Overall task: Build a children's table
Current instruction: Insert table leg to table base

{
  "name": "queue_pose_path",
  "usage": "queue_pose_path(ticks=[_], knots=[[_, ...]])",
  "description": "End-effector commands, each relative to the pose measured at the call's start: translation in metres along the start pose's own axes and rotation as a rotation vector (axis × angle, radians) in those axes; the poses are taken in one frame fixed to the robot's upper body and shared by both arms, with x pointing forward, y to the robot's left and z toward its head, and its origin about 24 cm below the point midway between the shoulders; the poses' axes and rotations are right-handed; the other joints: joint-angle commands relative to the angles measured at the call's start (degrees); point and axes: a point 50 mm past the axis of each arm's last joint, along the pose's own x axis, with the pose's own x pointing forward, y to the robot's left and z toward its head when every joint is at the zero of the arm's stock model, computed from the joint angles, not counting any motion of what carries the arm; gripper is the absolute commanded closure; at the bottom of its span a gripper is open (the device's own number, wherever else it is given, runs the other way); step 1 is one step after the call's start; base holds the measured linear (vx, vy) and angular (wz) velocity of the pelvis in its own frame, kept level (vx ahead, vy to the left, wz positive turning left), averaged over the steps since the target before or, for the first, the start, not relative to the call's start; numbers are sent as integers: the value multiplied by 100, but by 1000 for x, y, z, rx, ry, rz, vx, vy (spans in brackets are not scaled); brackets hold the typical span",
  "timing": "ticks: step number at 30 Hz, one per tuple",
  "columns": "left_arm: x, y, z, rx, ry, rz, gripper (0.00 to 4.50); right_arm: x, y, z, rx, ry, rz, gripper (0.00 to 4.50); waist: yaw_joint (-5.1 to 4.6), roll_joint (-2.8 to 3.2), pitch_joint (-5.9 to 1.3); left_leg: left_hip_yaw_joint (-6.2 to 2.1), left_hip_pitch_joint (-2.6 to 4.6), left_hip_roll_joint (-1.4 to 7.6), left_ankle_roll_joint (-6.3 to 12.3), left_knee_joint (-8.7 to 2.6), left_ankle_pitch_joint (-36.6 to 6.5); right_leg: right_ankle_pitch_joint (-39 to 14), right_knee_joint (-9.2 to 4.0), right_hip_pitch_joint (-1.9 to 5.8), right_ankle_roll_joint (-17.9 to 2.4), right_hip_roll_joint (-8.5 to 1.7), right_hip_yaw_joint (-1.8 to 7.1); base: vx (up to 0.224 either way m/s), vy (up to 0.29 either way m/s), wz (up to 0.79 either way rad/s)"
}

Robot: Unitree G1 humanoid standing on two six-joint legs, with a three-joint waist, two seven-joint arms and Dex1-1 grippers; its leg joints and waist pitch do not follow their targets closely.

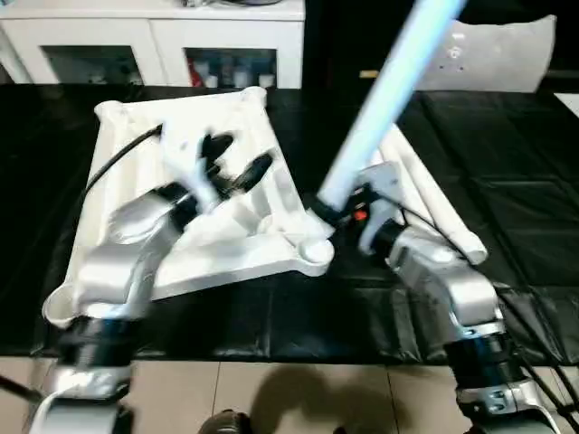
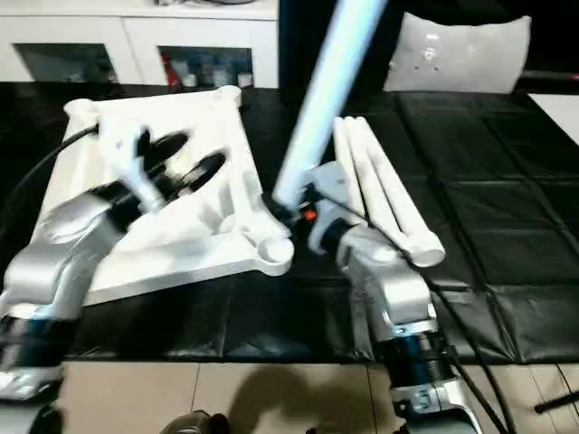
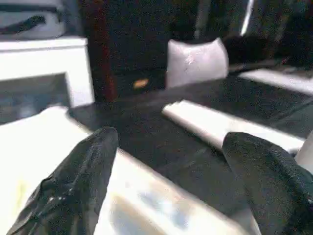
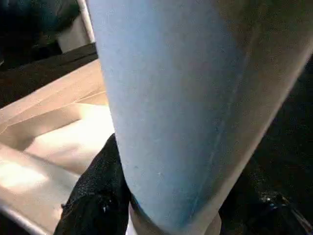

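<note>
Head view: right gripper (image 1: 327, 213) around raised leg (image 1: 384, 98)

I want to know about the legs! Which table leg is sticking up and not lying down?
The leg held in the right gripper stands tilted upward beside the tabletop. The other legs lie flat together on the black mat.

Left arm comes in from the lower left, silver forearm angled up and to the right, and the left gripper (image 1: 233, 160) has its two black fingers (image 3: 73, 186) spread wide apart, nothing between them. Right arm rises from the lower right, wrist bent inward, with the right gripper (image 1: 327, 215) clamped around the base of a leg (image 1: 384, 95) it's holding tilted.
</note>
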Motion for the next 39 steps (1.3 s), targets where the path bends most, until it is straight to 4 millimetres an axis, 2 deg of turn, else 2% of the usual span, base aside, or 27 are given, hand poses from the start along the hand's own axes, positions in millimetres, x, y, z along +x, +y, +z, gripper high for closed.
queue_pose_path(ticks=[1, 2, 3, 4, 8, 9, 11, 13, 14, 15, 20, 22, 24, 25, 27, 28, 29, 30, 32, 33, 34, 38, 39], knots=[[-6, -3, -5, 67, 49, -45, 49, -3, -3, 7, -10, -20, -29, 259, -14, 81, -502, -109, 226, 307, 10, -368, -719, 262, -352, 183, -1369, -353, 154, 0, 0, 0], [-7, -3, -5, 72, 57, -49, 49, -3, -3, 8, -6, -21, -31, 259, -17, 75, -502, -111, 226, 314, -27, -384, -798, 187, -345, 183, -1352, -346, 151, 0, 0, 0], [-10, -2, -7, 77, 68, -54, 49, -4, -3, 9, 1, -21, -33, 259, -21, 95, -474, -109, 242, 311, -84, -398, -931, 73, -362, 164, -1340, -337, 153, 0, 0, 0], [-11, -3, -8, 80, 76, -58, 49, -5, -2, 10, 8, -16, -34, 259, -29, 49, -452, -105, 237, 313, -96, -415, -971, 30, -374, 160, -1329, -333, 160, 0, 0, 0], [-18, -8, -19, 133, 141, -107, 49, -9, -3, 10, 4, -1, -58, 259, -22, 50, -450, -107, 251, 313, -173, -426, -1138, -259, -388, 153, -1267, -355, 171, 0, 0, 0], [-20, -9, -21, 144, 158, -115, 49, -9, -3, 9, 9, 2, -53, 259, -37, 45, -440, -112, 234, 310, -188, -437, -1167, -337, -398, 155, -1240, -363, 175, 0, 0, 0], [-21, -10, -24, 153, 171, -124, 49, -9, -2, 9, 12, 5, -49, 259, -40, 30, -447, -107, 238, 309, -200, -431, -1157, -364, -398, 156, -1226, -365, 181, 0, 0, 0], [-23, -14, -28, 168, 193, -153, 49, -9, -2, 11, 15, -5, -55, 259, -38, 40, -447, -106, 233, 309, -196, -431, -1105, -309, -396, 149, -1217, -361, 181, 0, 0, 0], [-25, -15, -30, 185, 211, -173, 49, -9, -2, 10, 1, -2, -50, 259, -25, -13, -463, -106, 231, 311, -165, -429, -1048, -282, -392, 162, -1221, -368, 178, 0, 0, 0], [-26, -16, -32, 196, 223, -187, 49, -10, -1, 10, -9, 3, -46, 259, -19, 17, -462, -107, 231, 311, -146, -429, -1000, -260, -387, 152, -1215, -368, 176, 0, 0, 0], [-30, -20, -33, 189, 245, -224, 49, -14, 0, 5, -13, 2, -31, 259, 8, 34, -466, -104, 239, 312, -161, -429, -1033, -214, -386, 149, -1224, -370, 177, 0, 0, 0], [-33, -19, -34, 193, 252, -229, 49, -15, 1, 4, -17, 4, -38, 259, 28, 117, -460, -127, 237, 306, -236, -443, -1122, -208, -370, 143, -1245, -365, 164, 0, 0, 0], [-34, -18, -33, 190, 256, -238, 49, -17, 3, 6, 18, -8, -30, 259, 14, 105, -444, -125, 241, 299, -290, -456, -1289, -268, -383, 140, -1236, -356, 169, 0, 0, 0], [-34, -19, -32, 185, 255, -251, 49, -18, 4, 8, 25, -14, -25, 259, 20, 124, -439, -129, 242, 299, -292, -459, -1313, -277, -384, 137, -1231, -362, 171, 0, 0, 0], [-34, -20, -32, 183, 254, -263, 49, -18, 5, 8, 21, -13, -31, 259, 15, 88, -431, -127, 242, 301, -279, -467, -1324, -337, -392, 138, -1206, -363, 177, 0, 0, 0], [-33, -21, -32, 181, 255, -273, 49, -18, 5, 8, 24, -14, -35, 259, 14, 96, -431, -125, 246, 300, -280, -465, -1320, -342, -395, 134, -1208, -364, 178, 0, 0, 0], [-33, -22, -32, 181, 256, -277, 49, -18, 5, 8, 25, -14, -36, 259, 9, 79, -426, -123, 245, 301, -279, -469, -1330, -397, -400, 131, -1210, -365, 179, 0, 0, 0], [-32, -26, -35, 180, 266, -312, 49, -18, 5, 11, 24, -54, -51, 259, 10, 82, -412, -121, 246, 303, -278, -476, -1358, -484, -416, 114, -1199, -374, 186, 0, 0, 0], [-32, -28, -39, 173, 285, -344, 49, -17, 5, 13, 7, -72, -75, 259, -6, 143, -408, -128, 260, 301, -341, -486, -1456, -549, -423, 94, -1168, -355, 179, 0, 0, 0], [-32, -29, -43, 161, 302, -366, 49, -17, 4, 11, -9, -48, -81, 259, -8, 121, -410, -132, 255, 300, -348, -486, -1442, -506, -418, 107, -1168, -354, 179, 0, 0, 0], [-31, -29, -44, 158, 306, -376, 49, -17, 4, 10, -17, -37, -79, 259, -11, 151, -426, -134, 260, 296, -374, -485, -1410, -418, -408, 117, -1169, -347, 173, 0, 0, 0], [-24, -32, -48, 144, 303, -415, 49, -23, 7, 8, -19, -19, -44, 259, -21, 146, -434, -121, 256, 286, -335, -466, -1335, -264, -410, 143, -1187, -352, 182, 0, 0, 0], [-22, -32, -49, 158, 307, -432, 67, -25, 9, 7, -30, -15, -39, 259, -4, 149, -431, -121, 255, 288, -302, -464, -1325, -276, -425, 142, -1159, -351, 188, 0, 0, 0]])
